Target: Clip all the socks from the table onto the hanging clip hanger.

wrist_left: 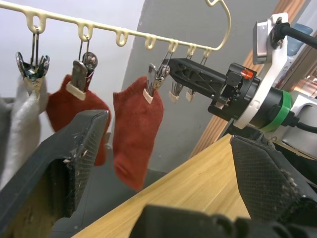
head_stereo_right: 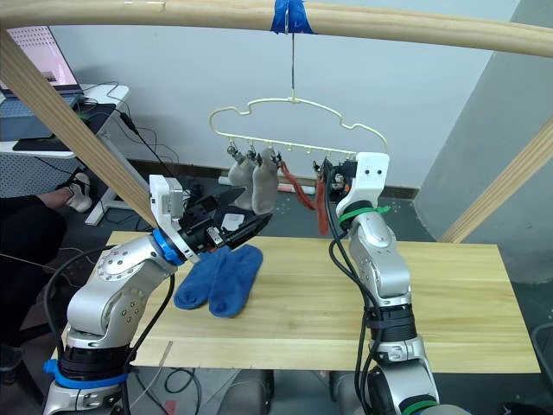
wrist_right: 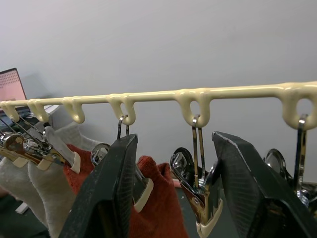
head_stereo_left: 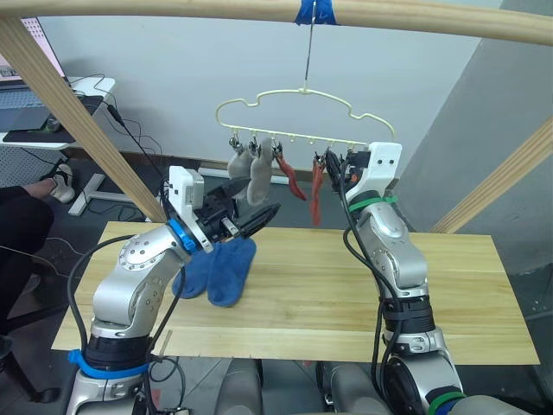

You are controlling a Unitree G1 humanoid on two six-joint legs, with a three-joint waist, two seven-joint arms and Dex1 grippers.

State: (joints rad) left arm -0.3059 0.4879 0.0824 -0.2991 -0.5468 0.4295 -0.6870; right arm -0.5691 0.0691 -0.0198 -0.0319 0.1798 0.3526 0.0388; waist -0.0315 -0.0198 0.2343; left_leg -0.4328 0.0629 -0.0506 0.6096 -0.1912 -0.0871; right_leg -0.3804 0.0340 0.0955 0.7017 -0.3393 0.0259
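Two blue socks (head_stereo_left: 220, 266) lie side by side on the worktop (head_stereo_left: 346, 303), directly below and a little behind the left end effector (head_stereo_left: 259, 218), which hangs open and empty above them with its fingers pointing toward the hanger (head_stereo_left: 302, 117). Their long axes run roughly front to back across the worktop, toes toward the robot, so the left arm is plainly the nearer one; reaching them looks like a short drop and a slight pull back.

The right end effector (wrist_right: 173, 183) is up at the hanger bar, open, its fingers straddling an empty clip (wrist_right: 195, 191) just beside the clipped red socks (wrist_left: 131, 129). The blue socks sit well below it and off to its left.

The two grey socks (head_stereo_left: 249, 173) and two red ones already hang from the clips, so by my reading only the blue pair remains, and the free clips lie on the right end effector's side of the bar.
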